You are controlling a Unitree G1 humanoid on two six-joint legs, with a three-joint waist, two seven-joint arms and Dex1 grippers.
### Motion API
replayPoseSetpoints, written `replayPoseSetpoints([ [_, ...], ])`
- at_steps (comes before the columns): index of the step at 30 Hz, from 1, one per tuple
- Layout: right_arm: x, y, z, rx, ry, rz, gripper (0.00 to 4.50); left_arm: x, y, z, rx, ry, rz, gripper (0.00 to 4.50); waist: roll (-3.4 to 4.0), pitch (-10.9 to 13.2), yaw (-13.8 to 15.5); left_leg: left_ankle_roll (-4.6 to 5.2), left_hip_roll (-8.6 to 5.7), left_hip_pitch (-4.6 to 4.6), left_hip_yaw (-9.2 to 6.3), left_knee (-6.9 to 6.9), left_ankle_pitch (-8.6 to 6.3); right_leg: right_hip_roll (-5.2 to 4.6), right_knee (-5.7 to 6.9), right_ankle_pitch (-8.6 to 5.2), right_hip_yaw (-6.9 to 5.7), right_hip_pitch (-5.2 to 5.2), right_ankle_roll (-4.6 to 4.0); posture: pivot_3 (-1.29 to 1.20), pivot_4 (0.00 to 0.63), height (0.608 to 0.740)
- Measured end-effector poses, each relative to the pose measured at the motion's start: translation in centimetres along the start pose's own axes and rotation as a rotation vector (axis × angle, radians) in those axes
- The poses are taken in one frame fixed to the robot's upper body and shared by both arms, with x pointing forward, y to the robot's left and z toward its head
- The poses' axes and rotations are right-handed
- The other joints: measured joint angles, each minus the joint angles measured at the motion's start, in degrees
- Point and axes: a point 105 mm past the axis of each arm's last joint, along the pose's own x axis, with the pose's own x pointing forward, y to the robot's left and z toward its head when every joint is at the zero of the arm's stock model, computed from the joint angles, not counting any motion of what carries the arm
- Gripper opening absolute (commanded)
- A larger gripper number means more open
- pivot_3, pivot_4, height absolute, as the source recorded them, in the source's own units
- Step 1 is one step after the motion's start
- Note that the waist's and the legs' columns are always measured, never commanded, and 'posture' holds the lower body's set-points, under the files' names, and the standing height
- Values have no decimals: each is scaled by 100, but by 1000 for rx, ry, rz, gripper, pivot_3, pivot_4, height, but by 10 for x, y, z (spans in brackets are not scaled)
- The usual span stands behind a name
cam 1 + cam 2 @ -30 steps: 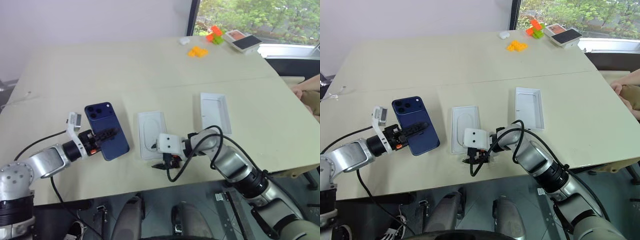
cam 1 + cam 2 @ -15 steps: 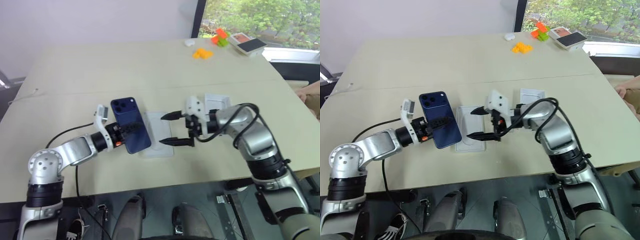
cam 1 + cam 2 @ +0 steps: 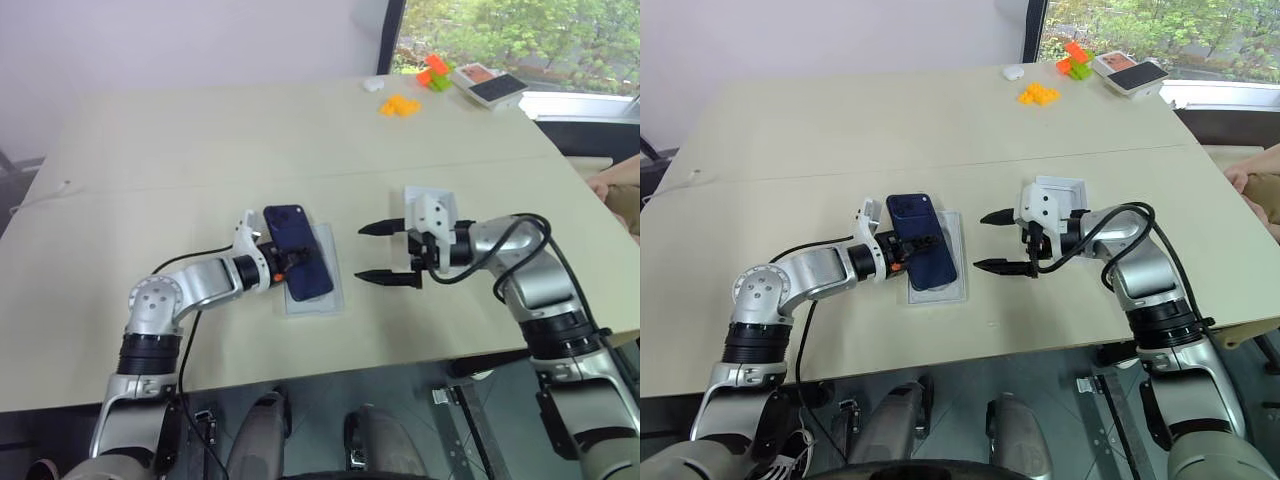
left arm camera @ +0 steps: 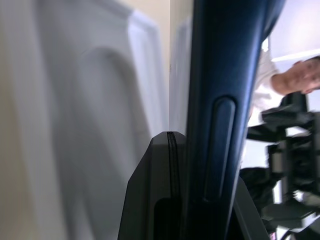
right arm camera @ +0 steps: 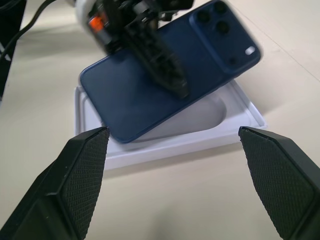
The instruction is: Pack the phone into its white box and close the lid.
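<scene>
A: Start with the grippers. What has the left gripper (image 3: 290, 262) got?

B: It is clamped on the phone (image 3: 298, 262), one black finger lying across the glossy blue back. The left wrist view shows the phone's edge pinched tight between the fingers.

A: And where is the phone right now?

B: Held just over a shallow white tray (image 3: 328, 285) on the table (image 3: 200, 140), camera bump toward the far end. In the right wrist view it sits tilted, one long side lower than the other. I cannot tell whether any edge touches the tray yet.

A: Is that tray the white box?

B: Yes. It has an oval recess in its floor, so it looks like the base of the box. A second white tray piece (image 3: 430, 196) lies behind the right gripper, mostly hidden, and that is the box's lid.

A: The right gripper (image 3: 387, 253)?

B: Spread wide, holding nothing, pointing across at the phone from just beside the tray.

A: So how far along are we?

B: Early, I would say. The phone is lifted and carried over a tray, but not released or seated flat. The lid is still off the box.

A: What is left?

B: Levelling the phone, laying it in the right tray, letting go, then fetching the lid and closing it.

A: Anything else around?

B: Orange blocks (image 3: 396, 104) and another box (image 3: 487, 84) at the far edge, well apart from the work.
</scene>
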Motion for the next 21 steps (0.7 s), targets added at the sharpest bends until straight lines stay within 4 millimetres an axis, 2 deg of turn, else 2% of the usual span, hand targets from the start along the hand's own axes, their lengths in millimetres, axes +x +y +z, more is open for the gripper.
replayPoseSetpoints([
  [11,8,-3,-6,-10,-2,-30,4331,1,-1,-11,8,69,-3,0,0,0,34,-1,0,1,-2,1,1,0,0,0,0,2,0,0,150,740],
  [21,14,-4,-6,-38,-4,-42,4331,13,-3,-15,51,139,-6,0,1,-1,33,-4,-1,1,-2,1,2,2,0,1,0,3,0,0,150,740],
])
